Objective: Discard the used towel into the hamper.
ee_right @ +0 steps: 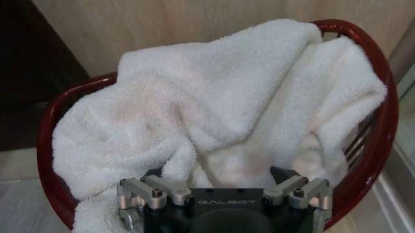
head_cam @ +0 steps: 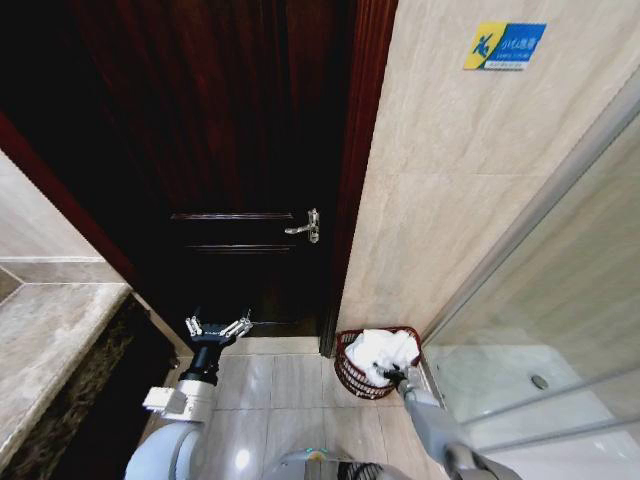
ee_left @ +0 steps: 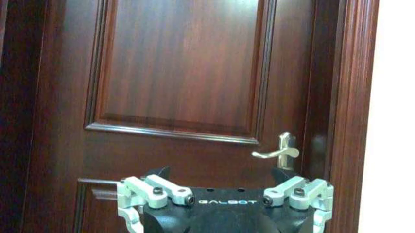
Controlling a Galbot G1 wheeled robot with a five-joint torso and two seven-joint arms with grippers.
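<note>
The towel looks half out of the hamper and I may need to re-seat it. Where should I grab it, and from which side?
Judging from the right wrist view, grip the thick raised fold of the towel mid-basket, coming from above with the right gripper, already at the hamper. The bunched ridge gives something to pinch; the flap over the rim lies flat against the red frame.

A dark wooden door (head_cam: 240,180) stands shut, its metal handle (head_cam: 305,227) at the right edge. Beside it, a beige tiled wall (head_cam: 450,180) carries a blue-and-yellow sign (head_cam: 504,45), and a glass panel (head_cam: 560,330) stands at the right.
</note>
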